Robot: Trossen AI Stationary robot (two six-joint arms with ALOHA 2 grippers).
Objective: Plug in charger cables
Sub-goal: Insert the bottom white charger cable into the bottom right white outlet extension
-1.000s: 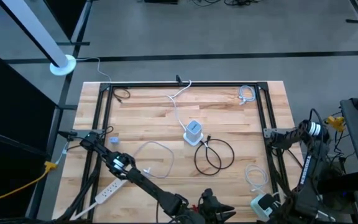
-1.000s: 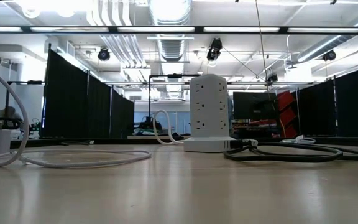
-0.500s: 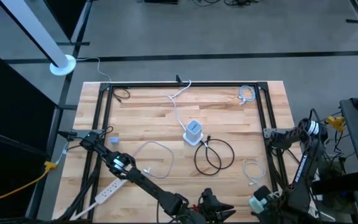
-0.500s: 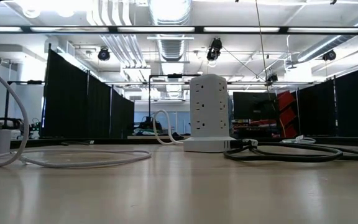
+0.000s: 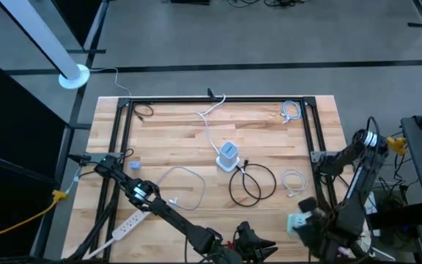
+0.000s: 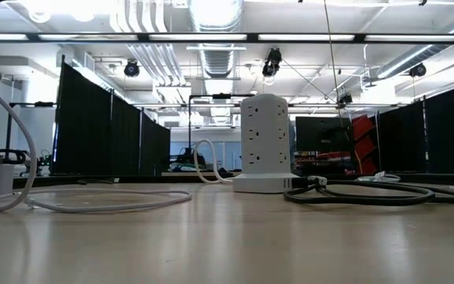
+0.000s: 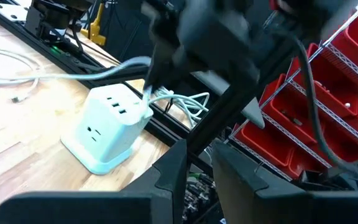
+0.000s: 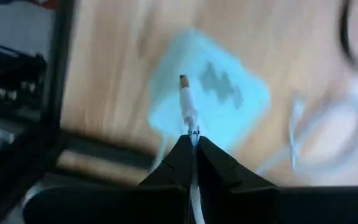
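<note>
While the right end effector pinches a white cable just behind its plug, it hangs right above a small white charger block at the table's front right corner, and the plug is not yet seated, so this connection looks still open. The left end effector waits near the table's front edge, its fingers close together and holding nothing I can see. Farther out, the black cable lies coiled beside the tower socket block at mid-table, while white loops and lie loose, probably still to do. Metal frame rails hem the right side tightly; the middle boards offer more room.
</note>
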